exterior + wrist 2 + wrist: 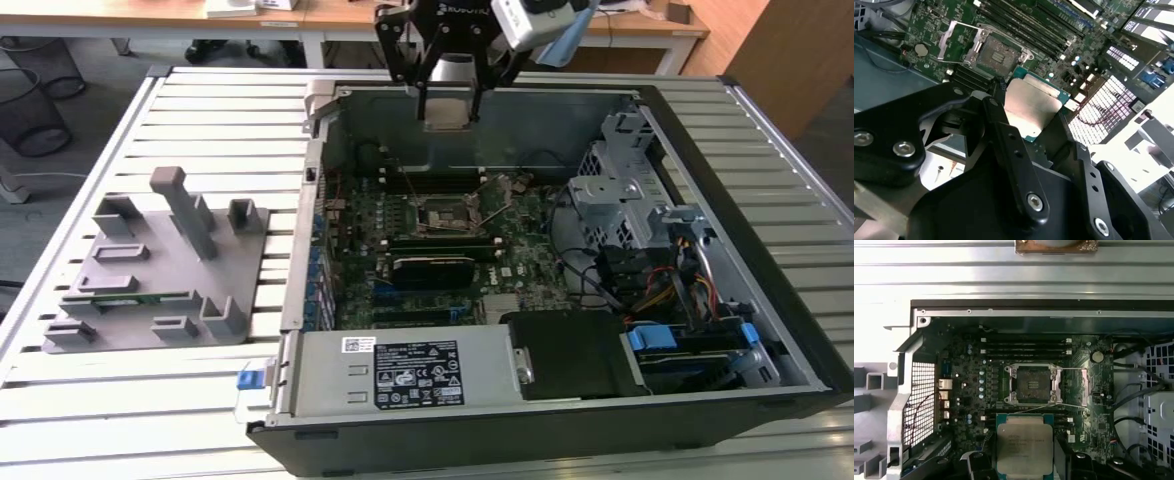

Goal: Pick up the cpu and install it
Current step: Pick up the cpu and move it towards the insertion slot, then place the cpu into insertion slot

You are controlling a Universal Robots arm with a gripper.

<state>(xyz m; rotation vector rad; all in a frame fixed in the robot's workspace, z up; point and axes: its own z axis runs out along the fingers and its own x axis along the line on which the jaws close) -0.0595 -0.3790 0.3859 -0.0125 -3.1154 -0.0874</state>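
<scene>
The gripper (447, 108) is holding the cpu (449, 120) above the open computer case (561, 130), near its back wall, with 2 fingers (1004, 135) pinching the chip's opposite edges. Carrying it well probably means keeping it level and square to the socket (1032, 384), whose latch frame is standing open. The first wrist view is lining the chip's edges up against the socket, while the exterior view is giving its height over the board (521, 250).
</scene>
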